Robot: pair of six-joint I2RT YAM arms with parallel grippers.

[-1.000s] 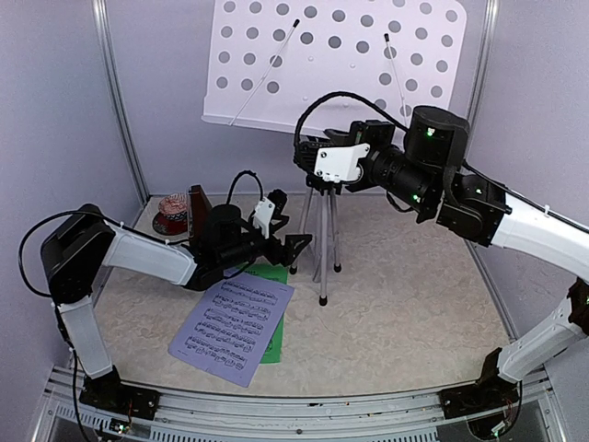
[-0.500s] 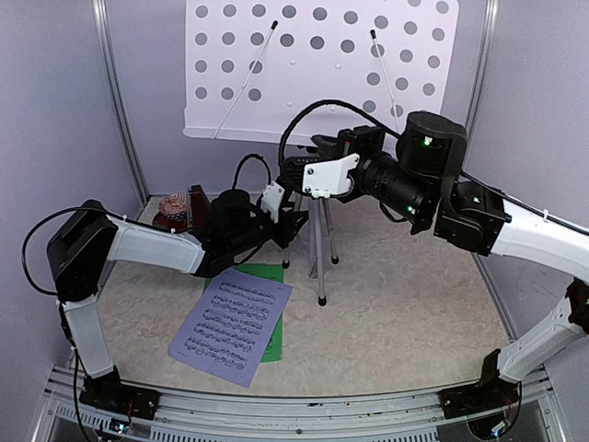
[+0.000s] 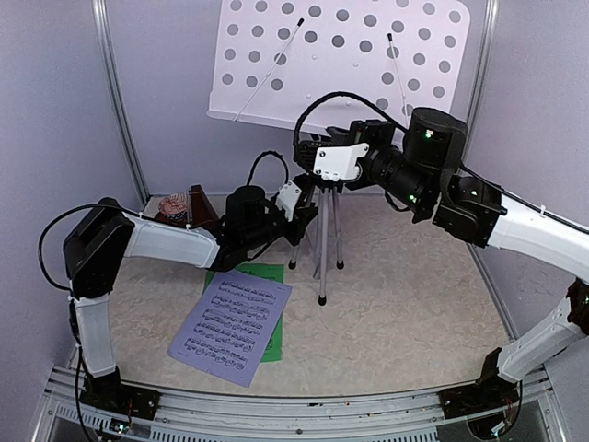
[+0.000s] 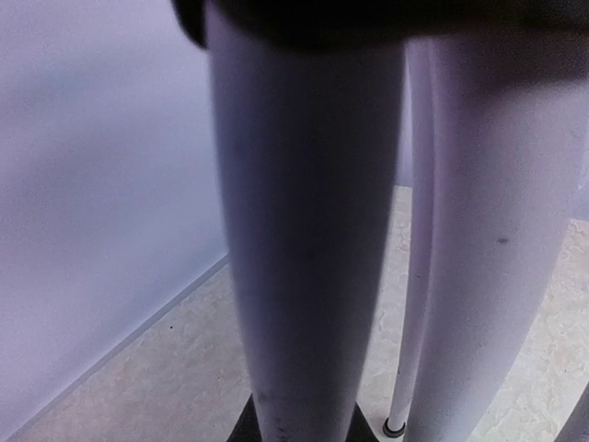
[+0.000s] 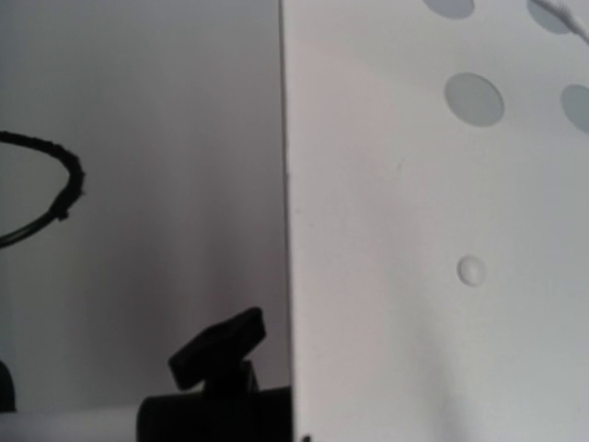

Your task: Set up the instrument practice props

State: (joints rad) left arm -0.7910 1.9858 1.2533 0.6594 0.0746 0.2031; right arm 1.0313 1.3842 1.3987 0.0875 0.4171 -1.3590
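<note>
**Painted metal, paper, plastic**

We see the desk [image 3: 340, 64] as thin sheet metal punched with round holes, its pale coat matt and even. The legs [image 4: 304, 230] are smooth metal tubes with a soft satin sheen. The lavender sheet [image 3: 230, 327] and green sheet [image 3: 267, 273] look like flat matt paper. The metronome [image 3: 199, 210] is dark brown, wood or wood-look plastic; we cannot tell which. The arms [image 3: 166, 244] wear glossy white plastic shells over matt black joints. The floor [image 3: 414, 295] is speckled, stone-like matt beige.

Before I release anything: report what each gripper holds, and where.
Right gripper looks shut on the music stand at the desk's lower edge. Left gripper sits high on a tripod leg; hold unclear.
</note>
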